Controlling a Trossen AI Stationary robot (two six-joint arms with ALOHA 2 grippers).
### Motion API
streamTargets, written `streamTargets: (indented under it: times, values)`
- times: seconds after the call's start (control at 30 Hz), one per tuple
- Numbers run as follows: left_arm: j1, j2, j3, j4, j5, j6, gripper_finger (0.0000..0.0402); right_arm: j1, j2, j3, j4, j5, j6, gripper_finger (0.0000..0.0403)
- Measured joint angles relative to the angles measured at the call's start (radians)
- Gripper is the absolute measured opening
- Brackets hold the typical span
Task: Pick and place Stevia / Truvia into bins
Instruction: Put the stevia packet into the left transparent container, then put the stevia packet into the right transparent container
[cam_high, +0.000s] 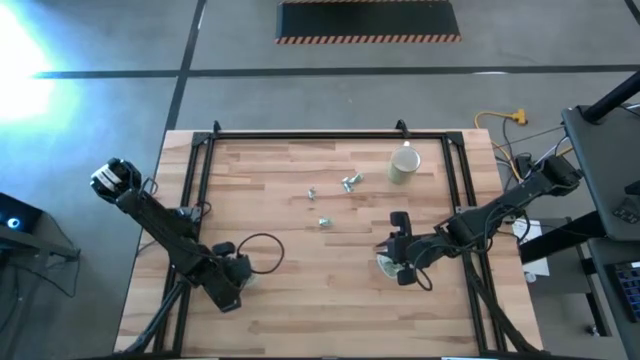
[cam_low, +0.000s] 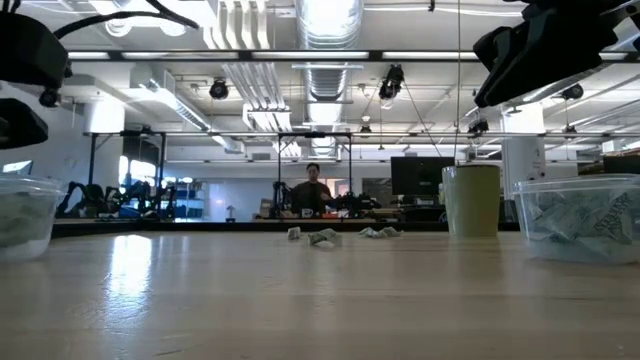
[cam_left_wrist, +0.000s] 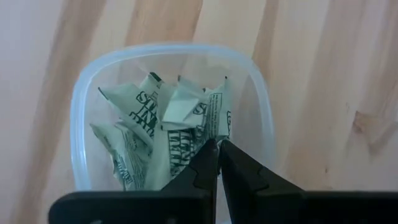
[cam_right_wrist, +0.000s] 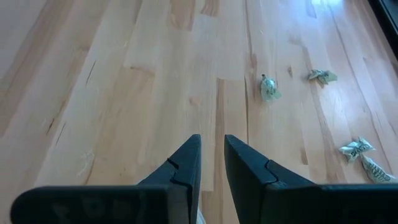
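Sorting looks well under way, judging by the two filled bins and the few sachets left loose. The left claw (cam_left_wrist: 217, 146) hangs with its fingers pressed together and empty, directly over the left bin (cam_left_wrist: 84, 106), which holds a heap of crumpled sachets (cam_left_wrist: 168, 124). The right claw (cam_right_wrist: 211, 146) hovers above the right bin (cam_low: 580, 215), its fingers a narrow slit apart with nothing between them. That bin is also stuffed with paper packets.

Several loose packets (cam_high: 350, 182) lie near the middle of the surface (cam_high: 300, 300), beside a beige cup (cam_high: 404, 166); the right wrist view shows a few crumpled sachets (cam_right_wrist: 270, 88) ahead of the claw. By my reading, the step in hand is the turn from dropping to fetching. The next move would call for the right claw to open wider, travel forward to the nearest sachet and come down square on it, since the paper lies low and crumpled.

Dark print on the binned sachets seems to begin "ST", likely Stevia; the rest is folded out of reading.
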Motion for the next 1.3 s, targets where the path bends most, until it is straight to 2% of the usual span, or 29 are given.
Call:
streamTargets:
  times: [0.37,0.63,0.8,1.07,1.3]
  values:
    - [0.021,-0.008,0.017,0.0,-0.021,0.038,0.0009,0.0,0.0,0.0,0.002,0.0,0.0,0.0061]
    - [0.024,-0.009,0.028,-0.009,-0.037,0.046,0.009,0.0,0.0,-0.002,0.001,0.0,-0.002,0.0061]
    - [0.026,-0.019,0.034,-0.091,-0.035,0.011,0.0128,0.0,0.0,-0.003,0.007,0.0,-0.003,0.0061]
    - [0.025,-0.086,0.088,-0.131,-0.053,0.009,0.0134,0.0,0.0,-0.003,0.032,0.0,-0.015,0.0061]
    - [0.025,-0.127,0.131,-0.142,-0.186,0.114,0.0134,0.0,0.0,-0.003,0.046,0.0,-0.033,0.0061]
